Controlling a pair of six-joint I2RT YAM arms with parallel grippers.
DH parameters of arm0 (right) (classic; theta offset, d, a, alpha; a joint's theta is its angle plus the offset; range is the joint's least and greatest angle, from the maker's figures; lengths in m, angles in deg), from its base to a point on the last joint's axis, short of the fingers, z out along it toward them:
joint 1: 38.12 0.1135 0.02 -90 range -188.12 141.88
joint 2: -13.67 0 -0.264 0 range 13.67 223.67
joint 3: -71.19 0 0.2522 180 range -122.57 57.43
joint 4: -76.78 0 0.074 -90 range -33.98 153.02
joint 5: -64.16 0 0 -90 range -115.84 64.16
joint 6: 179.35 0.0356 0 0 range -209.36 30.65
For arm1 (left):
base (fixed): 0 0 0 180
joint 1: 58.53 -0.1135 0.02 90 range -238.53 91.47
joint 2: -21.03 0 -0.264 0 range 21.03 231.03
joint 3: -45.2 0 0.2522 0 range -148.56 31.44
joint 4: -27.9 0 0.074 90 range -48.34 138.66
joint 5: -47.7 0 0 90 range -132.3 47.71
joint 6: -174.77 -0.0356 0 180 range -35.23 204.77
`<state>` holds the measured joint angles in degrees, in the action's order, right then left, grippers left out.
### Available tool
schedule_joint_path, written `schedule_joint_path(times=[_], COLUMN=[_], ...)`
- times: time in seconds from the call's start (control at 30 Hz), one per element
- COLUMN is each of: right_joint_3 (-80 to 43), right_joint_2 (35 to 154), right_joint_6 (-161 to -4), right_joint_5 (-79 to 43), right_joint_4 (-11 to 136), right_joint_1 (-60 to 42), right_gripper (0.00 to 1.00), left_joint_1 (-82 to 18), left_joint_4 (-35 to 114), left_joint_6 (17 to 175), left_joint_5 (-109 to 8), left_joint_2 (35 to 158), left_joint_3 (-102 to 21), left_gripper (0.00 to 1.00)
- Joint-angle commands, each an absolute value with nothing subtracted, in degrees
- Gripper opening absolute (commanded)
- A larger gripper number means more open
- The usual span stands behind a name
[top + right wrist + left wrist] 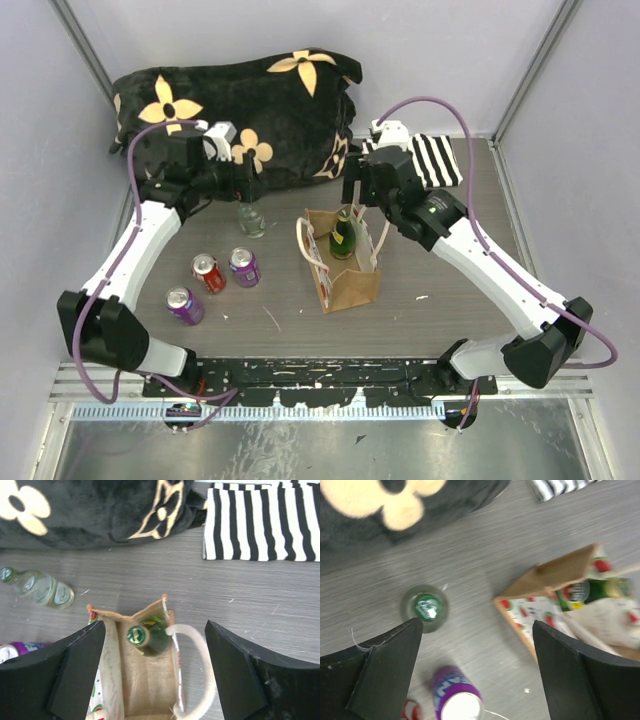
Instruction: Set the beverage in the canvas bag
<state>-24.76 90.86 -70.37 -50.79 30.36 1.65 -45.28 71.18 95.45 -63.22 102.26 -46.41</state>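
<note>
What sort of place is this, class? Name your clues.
Probably a robot test cell: left arm and right arm bolted at one table edge, plain pale walls boxing it in, staged props like the canvas bag.

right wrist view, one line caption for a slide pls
Open right gripper above the canvas bag, a green bottle standing inside it.

Bare gap between glass bottle (251,218), canvas bag (350,285)

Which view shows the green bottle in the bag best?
The right wrist view: it looks straight down on the green bottle, sharp, inside the bag. The top view shows it small; the left wrist view shows it blurred.
</note>
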Motion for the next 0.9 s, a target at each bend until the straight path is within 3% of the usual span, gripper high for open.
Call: schedule_joint_path(times=[0.0,0.3,0.43,0.57,0.7,0.83,0.87], right_joint_3=[-25.2,-21.5,-21.1,-20.7,-20.2,-19.9,-19.9], right_joint_2=[87.4,84.0,83.7,83.8,84.1,84.3,84.3], right_joint_6=[-69.9,-67.8,-67.6,-67.3,-66.9,-66.6,-66.5], right_joint_5=[-51.7,-50.9,-50.8,-50.4,-49.8,-49.3,-49.4], right_joint_4=[30.6,29.6,29.3,29.3,29.4,29.5,29.5], right_joint_1=[-1.6,-4.1,-4.7,-5.4,-5.7,-5.9,-5.9], right_gripper=[0.87,0.87,0.87,0.87,0.87,0.87,0.87], left_joint_1=[-45.2,-45.1,-45.0,-44.7,-44.5,-44.1,-44.0], left_joint_4=[61.9,56.1,54.8,53.3,51.4,49.2,49.2], left_joint_6=[88.2,88.1,88.5,88.3,88.4,87.9,87.9], left_joint_5=[-53.2,-49.9,-50.0,-50.1,-49.4,-48.0,-47.4], left_joint_2=[106.2,113.1,114.0,113.5,112.8,111.9,111.6], left_joint_3=[-41.1,-39.0,-37.6,-35.3,-32.3,-30.2,-30.3], left_gripper=[1.00,1.00,0.89,0.60,0.44,0.05,0.01])
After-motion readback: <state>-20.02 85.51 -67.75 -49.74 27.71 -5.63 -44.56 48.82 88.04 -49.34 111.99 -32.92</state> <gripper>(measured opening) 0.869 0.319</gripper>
